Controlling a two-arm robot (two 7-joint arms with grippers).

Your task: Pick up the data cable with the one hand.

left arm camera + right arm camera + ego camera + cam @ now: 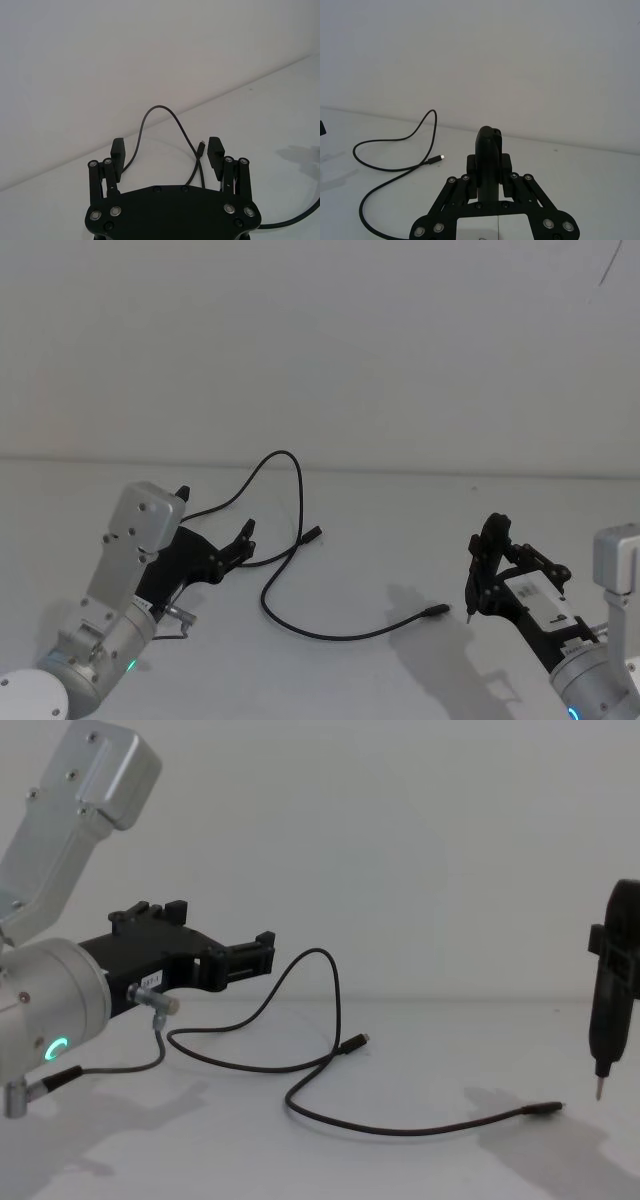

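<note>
The black angular left claw (pixel 166 144) hovered open, empty, over the thin black data cable (pixel 160 106) to straddle it; the right claw (pixel 490 137) sat shut at right.

White table (pixel 350 685) fills the lower frame, plain pale wall (pixel 320 340) above it — grey wire (pixel 120 1067) at lower left

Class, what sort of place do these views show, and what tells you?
Probably a robot test bench: a bare white table against a plain wall, the left gripper and right gripper, one data cable laid out.
</note>
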